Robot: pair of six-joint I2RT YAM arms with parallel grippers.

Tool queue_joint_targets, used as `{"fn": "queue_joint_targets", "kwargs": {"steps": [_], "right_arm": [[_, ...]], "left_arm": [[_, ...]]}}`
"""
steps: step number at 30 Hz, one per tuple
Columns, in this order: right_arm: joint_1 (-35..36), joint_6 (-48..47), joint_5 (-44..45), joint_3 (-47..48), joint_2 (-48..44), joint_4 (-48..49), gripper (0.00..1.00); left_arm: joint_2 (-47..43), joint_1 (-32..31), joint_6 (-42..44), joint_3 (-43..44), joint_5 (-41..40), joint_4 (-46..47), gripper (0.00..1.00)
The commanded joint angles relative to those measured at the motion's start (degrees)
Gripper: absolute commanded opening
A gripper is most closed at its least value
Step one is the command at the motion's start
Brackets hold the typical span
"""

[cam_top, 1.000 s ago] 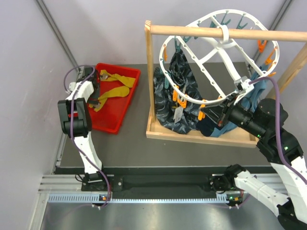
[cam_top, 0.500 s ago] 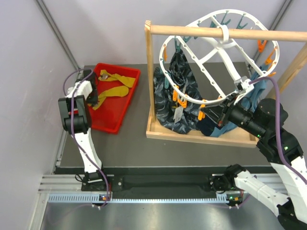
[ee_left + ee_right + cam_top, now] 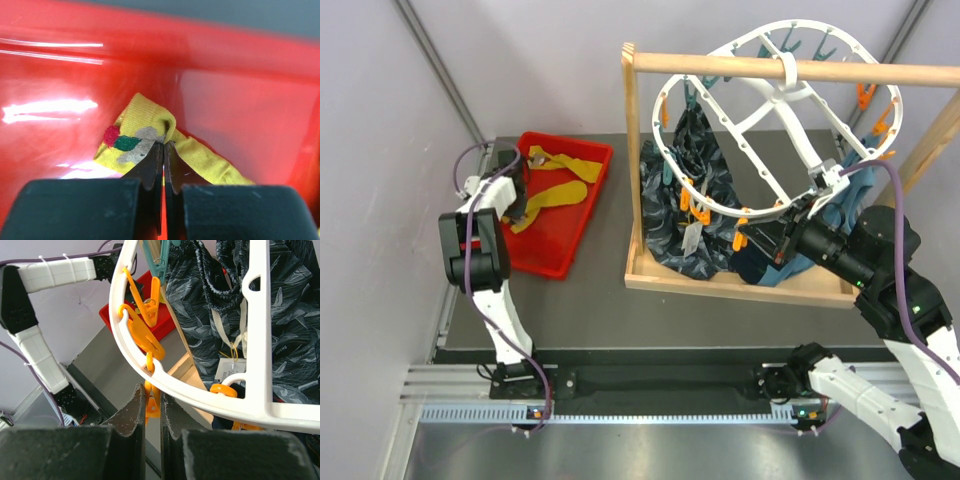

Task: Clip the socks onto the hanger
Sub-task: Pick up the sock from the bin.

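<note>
Against one second ago: with the left gripper point(image 3: 163, 146), no more spread wide but pressed together, pinching a fold of the mustard-yellow sock point(image 3: 142, 117). Only a slight shift of that arm in the top view. At the right side, no difference to see.

Edges and room, going from left to right. At the left of the top view, about halfway down the left side of the red tray point(image 3: 558, 268), just beside its wall, with little room toward the upper left and more toward the lower right of the tray. In the middle, a bare strip of table point(image 3: 605, 240) between the tray and the wooden rack point(image 3: 638, 170). At the right, close under the lower rim of the hanger point(image 3: 760, 110), the right gripper point(image 3: 152, 392), fingers closed on an orange peg point(image 3: 152, 407) hanging from that rim. Just behind, the dark patterned cloth point(image 3: 685, 195).

Counted: two arms, one tray, one hanger on one rack. In the tray two yellow socks, the pinched one and a second mustard-yellow sock point(image 3: 560, 160) near the upper edge. Several orange pegs, too crowded for an exact count
</note>
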Motion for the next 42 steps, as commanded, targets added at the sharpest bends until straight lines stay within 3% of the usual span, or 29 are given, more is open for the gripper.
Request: {"fn": "queue_joint_targets", "kwargs": {"steps": [1,4,9,12,15,23,27,29,31,36,39,42], "right_arm": [[0.3,0.5,1.0,0.2,0.3,5.6,0.00],[0.2,0.4,1.1,-0.2,0.2,5.7,0.00],[0.2,0.8,1.1,-0.7,0.5,6.0,0.00],[0.2,0.9,1.2,-0.7,0.4,5.9,0.00],[0.2,0.8,1.2,-0.8,0.5,5.8,0.00],[0.2,0.8,1.2,-0.7,0.4,5.6,0.00],[0.3,0.8,1.2,-0.7,0.1,5.3,0.00],[0.2,0.5,1.3,-0.5,0.1,5.1,0.00],[0.2,0.2,1.4,-0.2,0.2,4.8,0.00],[0.2,-0.1,1.2,0.1,0.6,4.8,0.00],[0.2,0.0,0.9,-0.4,0.5,5.2,0.00],[0.2,0.1,0.9,-0.5,0.3,5.2,0.00]], "left_arm": [[-9.7,-4.4,11.9,-4.3,-4.7,8.7,0.00],[-13.8,-8.2,22.2,-7.6,-5.1,16.1,0.00],[-18.7,-11.5,40.1,-15.1,12.5,30.9,0.00],[-20.5,-11.5,43.6,-18.8,16.3,35.0,0.00],[-19.7,-11.0,46.3,-19.5,14.7,34.7,0.00],[-13.6,-10.1,37.6,-8.5,4.3,17.0,0.00],[-14.1,-8.9,29.7,-7.6,0.5,12.2,0.42],[-15.2,-8.6,28.6,-8.6,0.1,12.4,0.59],[-16.9,-8.1,26.2,-9.3,0.3,11.5,0.69],[-20.8,-3.8,19.1,-14.3,3.1,10.3,0.64],[-21.0,-1.5,16.8,-17.3,8.4,12.8,0.60],[-19.3,-0.6,12.5,-16.9,8.8,11.0,0.58]]}}
